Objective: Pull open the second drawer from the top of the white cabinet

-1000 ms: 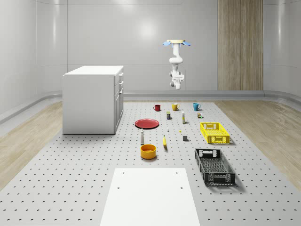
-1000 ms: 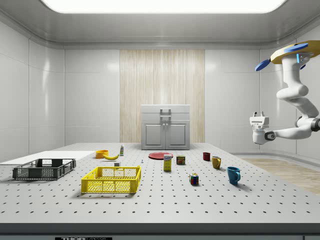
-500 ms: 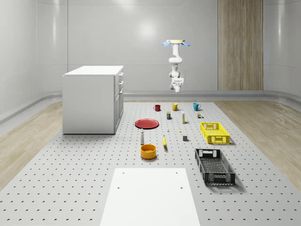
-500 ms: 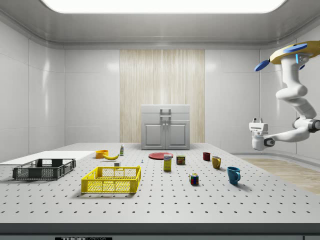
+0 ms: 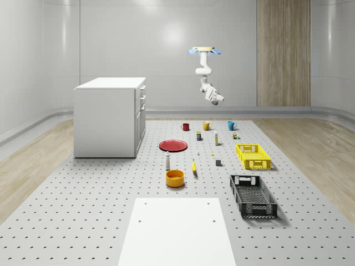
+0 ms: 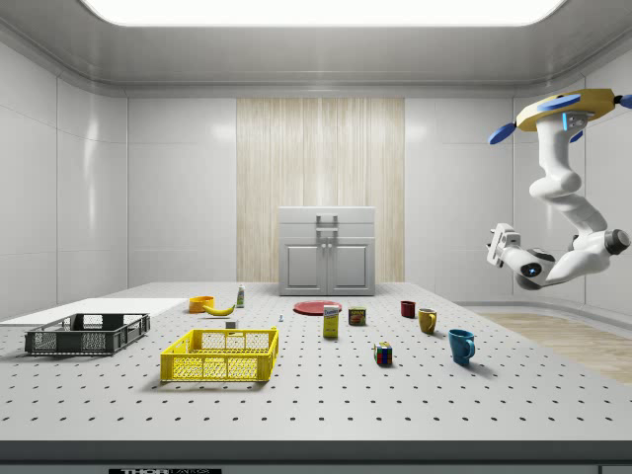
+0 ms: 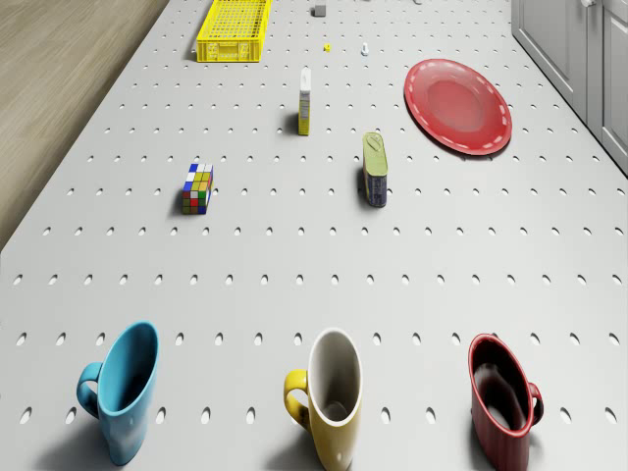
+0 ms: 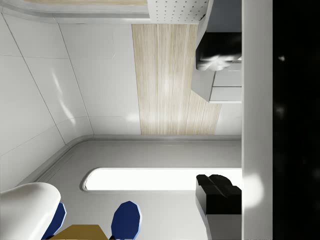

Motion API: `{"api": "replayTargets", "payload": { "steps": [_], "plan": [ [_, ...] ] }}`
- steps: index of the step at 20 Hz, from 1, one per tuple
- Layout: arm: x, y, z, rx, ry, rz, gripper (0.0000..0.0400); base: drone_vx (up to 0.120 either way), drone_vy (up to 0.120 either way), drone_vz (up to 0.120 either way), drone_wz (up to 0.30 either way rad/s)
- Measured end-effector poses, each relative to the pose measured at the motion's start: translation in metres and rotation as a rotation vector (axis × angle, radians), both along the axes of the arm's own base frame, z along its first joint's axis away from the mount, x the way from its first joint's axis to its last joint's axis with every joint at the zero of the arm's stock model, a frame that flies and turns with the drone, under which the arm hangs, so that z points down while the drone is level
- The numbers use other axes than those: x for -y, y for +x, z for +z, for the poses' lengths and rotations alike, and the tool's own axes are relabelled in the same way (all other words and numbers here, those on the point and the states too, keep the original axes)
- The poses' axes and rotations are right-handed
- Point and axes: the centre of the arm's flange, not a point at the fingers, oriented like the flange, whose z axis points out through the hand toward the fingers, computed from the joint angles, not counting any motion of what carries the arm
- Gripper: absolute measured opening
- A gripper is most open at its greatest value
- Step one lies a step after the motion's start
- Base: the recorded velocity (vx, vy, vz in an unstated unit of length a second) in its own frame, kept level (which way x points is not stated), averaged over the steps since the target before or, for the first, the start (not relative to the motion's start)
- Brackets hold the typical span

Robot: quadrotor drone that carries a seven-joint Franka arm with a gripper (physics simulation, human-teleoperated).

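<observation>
Tool point(image 6: 497, 242) has tipped over from pointing up to tilted, finger state unclear, drone point(image 5: 203, 50) hovering beyond the mugs, well apart from white cabinet point(image 5: 108, 116) at bench's far-left corner — second drawer point(image 5: 142, 103) untouched, approach pending.

table point(image 5: 83, 221) | white cabinet point(image 5: 108, 117), 3 mugs point(image 7: 334, 407), red plate point(image 5: 173, 145), 2 crates point(image 5: 253, 156)

Your drone point(image 6: 576, 101) has a flat yellow-tan body with blue rotor blades and a small cyan light on its underside. Beneath it you see the arm point(image 6: 565, 202), glossy white rounded segments with grey joint caps, ending in a white tool point(image 6: 500, 243).
</observation>
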Motion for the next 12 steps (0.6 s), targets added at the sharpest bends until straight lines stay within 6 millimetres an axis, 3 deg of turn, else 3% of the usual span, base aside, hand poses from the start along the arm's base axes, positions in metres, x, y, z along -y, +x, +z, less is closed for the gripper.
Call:
{"api": "replayTargets", "payload": {
  "steps": [7, 12],
  "plan": [
    [0.006, 0.001, -0.024, 0.000, 0.260, 0.003, 0.0301, 0.120, -0.120, 0.103, 0.000],
    [0.007, 0.001, -0.030, -0.001, 0.322, 0.003, 0.0300, 0.120, -0.120, 0.008, 0.000]
  ]
}}
